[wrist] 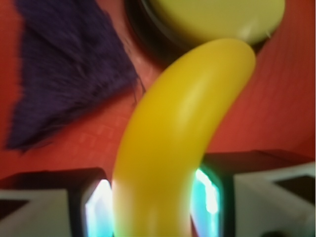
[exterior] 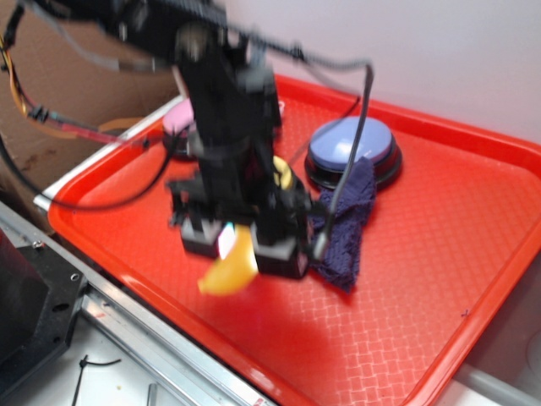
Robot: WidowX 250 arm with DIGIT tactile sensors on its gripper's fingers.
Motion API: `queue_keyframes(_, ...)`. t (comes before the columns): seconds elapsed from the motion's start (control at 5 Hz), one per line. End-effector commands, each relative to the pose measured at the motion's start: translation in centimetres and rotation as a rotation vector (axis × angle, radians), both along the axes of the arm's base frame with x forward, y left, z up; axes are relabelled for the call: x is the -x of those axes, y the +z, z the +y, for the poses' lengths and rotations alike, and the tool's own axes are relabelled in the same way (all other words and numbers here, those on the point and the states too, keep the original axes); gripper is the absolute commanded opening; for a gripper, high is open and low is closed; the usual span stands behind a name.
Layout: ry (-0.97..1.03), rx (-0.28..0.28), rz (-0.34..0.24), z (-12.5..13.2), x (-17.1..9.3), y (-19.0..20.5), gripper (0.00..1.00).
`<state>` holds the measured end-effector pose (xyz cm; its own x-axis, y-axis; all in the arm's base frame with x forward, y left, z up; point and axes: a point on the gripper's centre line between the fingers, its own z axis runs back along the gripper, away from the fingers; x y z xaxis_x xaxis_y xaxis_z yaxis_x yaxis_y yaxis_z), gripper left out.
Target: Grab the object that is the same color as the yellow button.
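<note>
At the far left of the red tray (exterior: 439, 279), a pink-topped button (exterior: 176, 114) peeps out behind the arm. Just right of it, over the tray's near-left part, the gripper (exterior: 238, 244) has its jaws clenched on the toy banana (exterior: 230, 269); the wrist view shows the banana (wrist: 173, 143) pinched between both pads, filling the gap. In the exterior view its lower tip sticks out below the fingers, and it seems to hang clear of the tray floor, though blur makes that hard to confirm. I judge the grab itself as good as done; what remains is at most to lift clear and hold steady. The banana's long axis runs from the jaws away toward the yellow button (wrist: 217, 17), curving rightward in the wrist view, its free end just short of the button's edge. Further right lies a crumpled dark blue cloth (exterior: 347, 224), and beyond it at the far side a blue-topped button (exterior: 351, 150).
</note>
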<state>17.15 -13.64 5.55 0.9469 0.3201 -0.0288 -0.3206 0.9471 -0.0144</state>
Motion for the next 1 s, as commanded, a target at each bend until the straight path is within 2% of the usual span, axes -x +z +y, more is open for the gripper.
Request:
queue_keyframes(0.0, -0.287, 0.092, -0.084, 0.5, -2.2, 11.6, 0.0)
queue_keyframes(0.4, -0.326, 0.102, -0.178, 1.7, -1.0, 16.6, 0.0)
queue_keyframes(0.6, -0.286, 0.135, -0.204, 3.2, -0.3, 16.7, 0.0)
queue_keyframes(0.8, -0.219, 0.148, -0.163, 4.6, -0.5, 16.6, 0.0)
